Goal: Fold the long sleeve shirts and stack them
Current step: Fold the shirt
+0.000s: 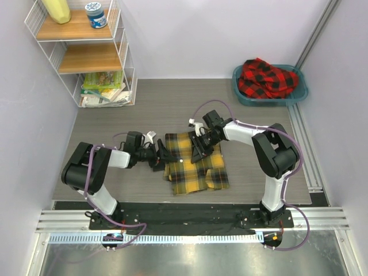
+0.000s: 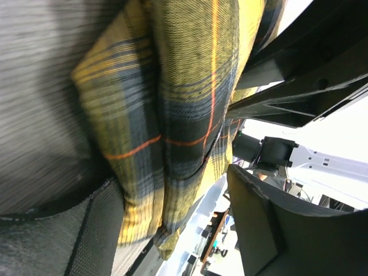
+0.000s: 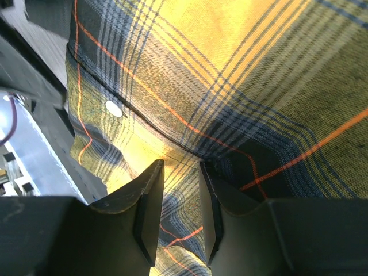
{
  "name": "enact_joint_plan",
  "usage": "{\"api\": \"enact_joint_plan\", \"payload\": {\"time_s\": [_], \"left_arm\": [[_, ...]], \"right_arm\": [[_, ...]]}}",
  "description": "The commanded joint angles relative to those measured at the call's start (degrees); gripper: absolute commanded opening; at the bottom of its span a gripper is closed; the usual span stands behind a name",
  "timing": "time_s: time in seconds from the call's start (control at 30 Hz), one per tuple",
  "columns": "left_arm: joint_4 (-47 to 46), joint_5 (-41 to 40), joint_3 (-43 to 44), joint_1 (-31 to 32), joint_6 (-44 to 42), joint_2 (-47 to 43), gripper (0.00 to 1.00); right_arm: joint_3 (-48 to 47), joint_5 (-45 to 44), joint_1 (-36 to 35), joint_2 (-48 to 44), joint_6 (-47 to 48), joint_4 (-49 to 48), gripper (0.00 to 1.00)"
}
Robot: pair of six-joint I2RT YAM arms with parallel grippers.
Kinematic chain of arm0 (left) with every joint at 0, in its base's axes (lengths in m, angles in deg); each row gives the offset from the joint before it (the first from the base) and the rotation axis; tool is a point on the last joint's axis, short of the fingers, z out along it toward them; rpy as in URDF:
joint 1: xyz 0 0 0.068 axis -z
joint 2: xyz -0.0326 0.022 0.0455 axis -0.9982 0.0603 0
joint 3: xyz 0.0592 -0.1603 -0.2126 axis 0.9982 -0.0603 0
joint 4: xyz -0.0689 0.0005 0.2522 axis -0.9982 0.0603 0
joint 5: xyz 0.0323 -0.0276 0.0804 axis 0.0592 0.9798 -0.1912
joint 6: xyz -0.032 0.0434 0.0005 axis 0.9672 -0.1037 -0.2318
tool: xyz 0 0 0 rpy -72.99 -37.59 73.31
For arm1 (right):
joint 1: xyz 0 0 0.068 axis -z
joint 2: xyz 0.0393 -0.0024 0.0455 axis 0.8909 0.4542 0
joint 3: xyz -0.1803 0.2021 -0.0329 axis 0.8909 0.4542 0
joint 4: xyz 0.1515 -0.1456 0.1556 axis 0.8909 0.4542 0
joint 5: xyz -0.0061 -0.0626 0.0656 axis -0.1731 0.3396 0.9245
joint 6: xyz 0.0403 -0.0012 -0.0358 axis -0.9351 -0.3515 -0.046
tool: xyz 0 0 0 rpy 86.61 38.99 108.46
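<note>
soft yellow-and-black plaid shirt (image 1: 195, 171) lies folded in a rumpled rectangle on the grey grained worktop (image 1: 115, 123); left tool (image 1: 161, 155) spread around its thick edge; right tool (image 1: 202, 150) narrowed over the cloth, grip unclear; red-and-black shirt (image 1: 267, 77) heaped in the teal basin (image 1: 244, 95)

Left arm (image 1: 86, 172) and right arm (image 1: 275, 154): black joints, white links, looping purple cables (image 1: 298, 161), matte black wedge-shaped fingers (image 3: 146, 210).
</note>
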Motion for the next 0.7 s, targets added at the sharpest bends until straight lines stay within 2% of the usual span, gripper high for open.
{"api": "enact_joint_plan", "payload": {"time_s": [0.0, 0.2, 0.23, 0.27, 0.3, 0.33, 0.4, 0.43, 0.53, 0.57, 0.63, 0.67], "left_arm": [[0.84, -8.26, 0.21, 1.72, -1.29, 3.70, 0.69], [2.50, -6.95, 4.95, 1.72, -3.22, 3.88, 0.42], [7.12, -6.33, 6.09, 1.72, -6.36, 3.88, 0.27], [11.34, -5.80, 10.10, 1.37, -8.83, 3.79, 0.19], [15.65, -5.28, 12.23, 1.02, -11.64, 3.61, 0.05], [28.48, -6.23, 14.86, 0.67, -19.49, 3.44, 0.00], [41.37, -9.12, 22.16, -1.17, -27.35, 2.91, 0.00], [51.45, -13.23, 24.45, -1.96, -33.40, 2.91, 0.00], [65.05, -20.18, 33.94, -4.95, -42.14, 2.56, 0.00], [72.66, -22.65, 36.66, -6.35, -46.60, 2.30, 0.00], [79.55, -27.05, 45.53, -6.89, -51.01, 1.68, 0.00], [84.64, -32.29, 48.61, -6.89, -55.30, 1.42, 0.00]], "right_arm": [[-2.61, -0.84, 0.42, 1.53, -1.36, -4.70, 0.36], [-2.87, 0.65, 0.42, 1.62, -3.73, -5.93, 0.36], [-2.78, 1.18, 0.51, 1.01, -4.09, -6.10, 0.37], [-2.87, 1.88, 0.68, 0.57, -4.44, -6.19, 0.39], [-2.96, 2.24, 1.03, 0.04, -5.22, -6.02, 0.41], [-2.87, 2.85, 1.65, -1.70, -5.58, -6.02, 0.46], [-2.69, 4.25, 5.06, -3.65, -7.07, -5.93, 0.52], [-2.43, 4.70, 6.30, -5.83, -7.34, -5.67, 0.59], [-1.38, 6.37, 11.66, -9.36, -6.99, -3.91, 0.62], [-1.11, 6.55, 13.93, -11.37, -6.64, -2.69, 0.63], [0.20, 6.98, 15.62, -13.23, -5.15, -1.45, 0.63], [0.64, 7.07, 16.23, -14.98, -4.53, -0.49, 0.64]]}}
